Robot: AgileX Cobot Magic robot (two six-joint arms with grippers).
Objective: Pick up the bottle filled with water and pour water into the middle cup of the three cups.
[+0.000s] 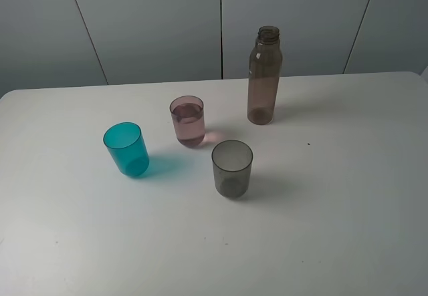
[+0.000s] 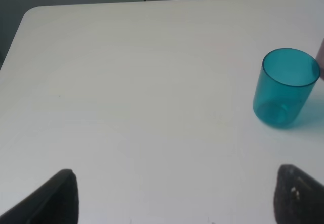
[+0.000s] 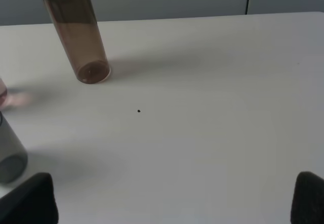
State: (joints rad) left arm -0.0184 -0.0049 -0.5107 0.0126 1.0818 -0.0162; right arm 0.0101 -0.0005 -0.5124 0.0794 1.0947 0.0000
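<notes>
While neither arm appears in the exterior high view, each wrist view shows its own gripper's fingertips spread wide apart with nothing between them: the left gripper [image 2: 174, 198] looks over bare table [image 2: 152, 107] towards the teal cup [image 2: 285, 88], and the right gripper [image 3: 172, 198] looks towards the bottle [image 3: 76, 29]. The bottle [image 1: 264, 75] stands upright, long axis vertical and neck uncapped, on the right-hand half of the table [image 1: 348, 196], at the far side and well apart from the cups. From the right gripper it lies ahead and off to the side nearer the cups, with open tabletop between, and it does not show in the left wrist view; the right arm is therefore judged the nearer for the pick. The middle cup [image 1: 188, 120], pink and already holding some liquid, stands between the teal cup [image 1: 126, 149] and the smoky grey cup [image 1: 232, 168], so the pour would carry the bottle leftward across the table.
</notes>
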